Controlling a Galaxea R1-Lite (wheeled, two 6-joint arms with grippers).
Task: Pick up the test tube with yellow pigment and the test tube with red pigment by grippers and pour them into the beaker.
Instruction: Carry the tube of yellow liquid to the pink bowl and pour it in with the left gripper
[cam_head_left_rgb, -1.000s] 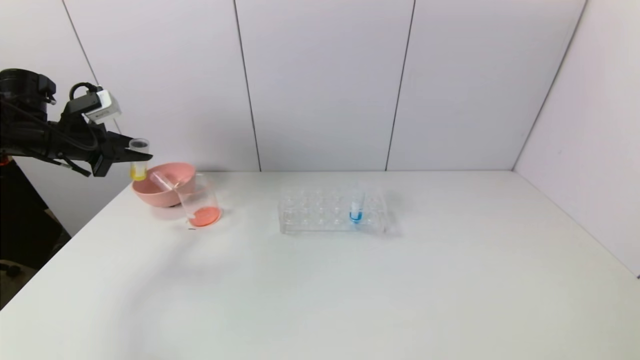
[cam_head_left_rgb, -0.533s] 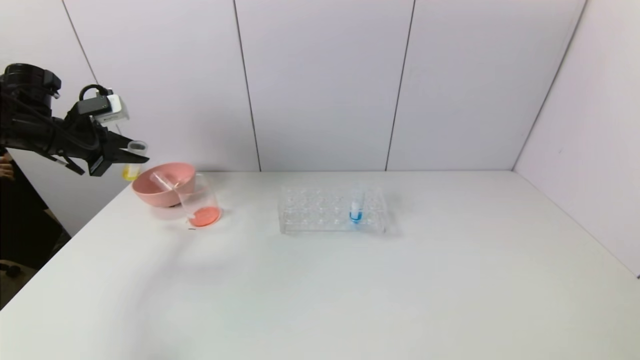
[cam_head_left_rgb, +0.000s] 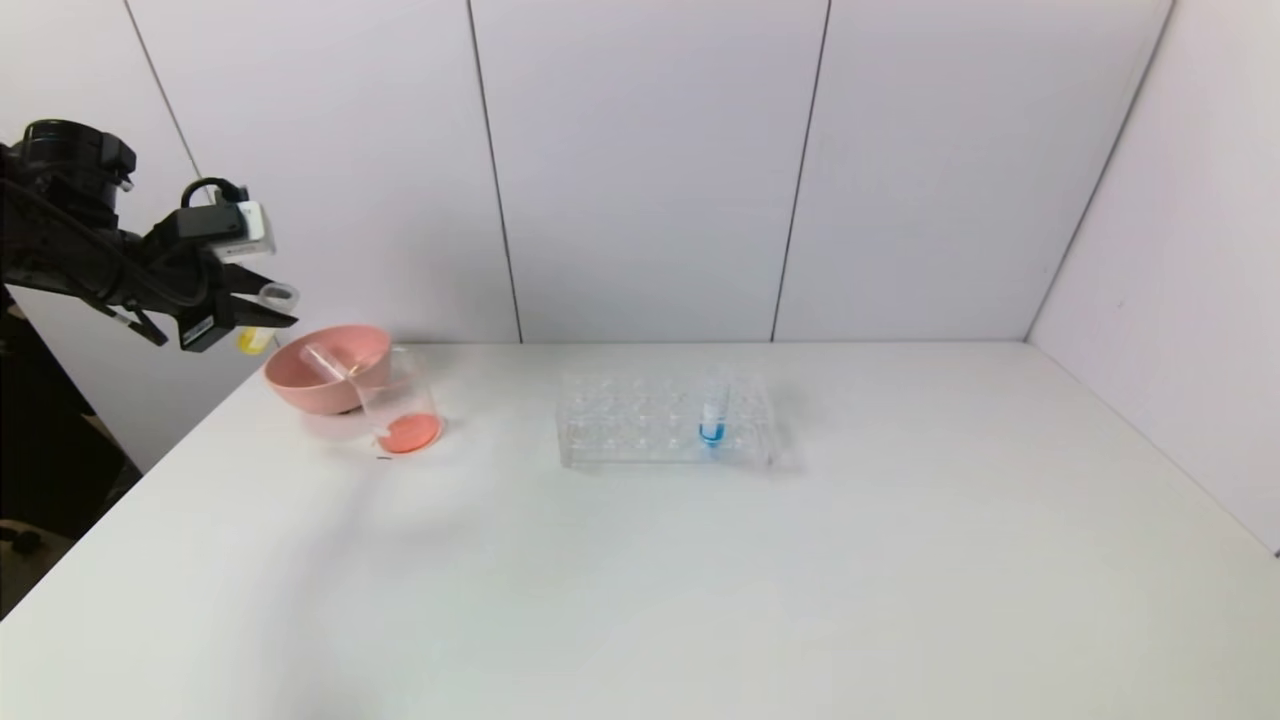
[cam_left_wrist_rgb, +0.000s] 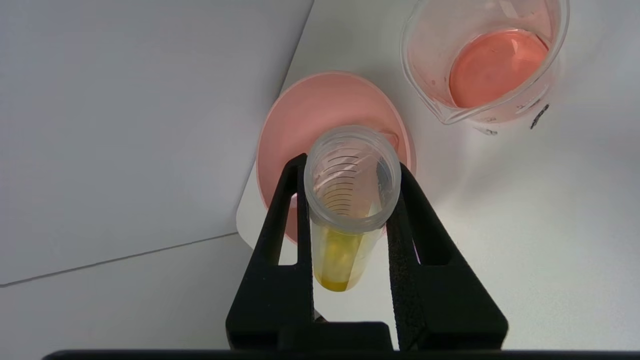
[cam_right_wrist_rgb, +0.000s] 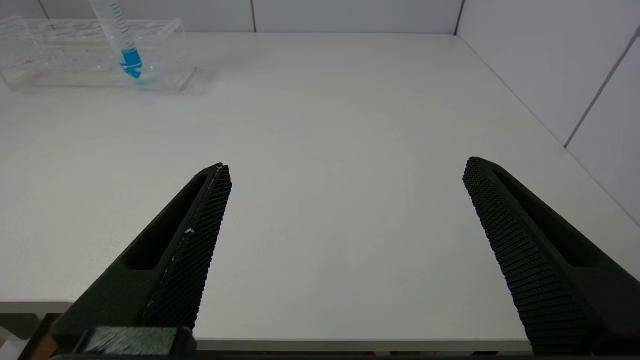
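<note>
I hold the left gripper clenched on the test tube with yellow pigment, a smooth clear graduated cylinder. Below it sits the matte pink bowl; beyond that, the glass beaker already holding red liquid. Risk: tilting here spills yellow into the bowl or onto the desk. The right gripper hangs released, idle.

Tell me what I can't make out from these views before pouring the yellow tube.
- Head view: small clear yellow-bottomed test tube is partly hidden by the left gripper.
- Head view: right gripper is out of frame.
- Left wrist view: clear glass beaker is cut off by the frame edge.
</note>
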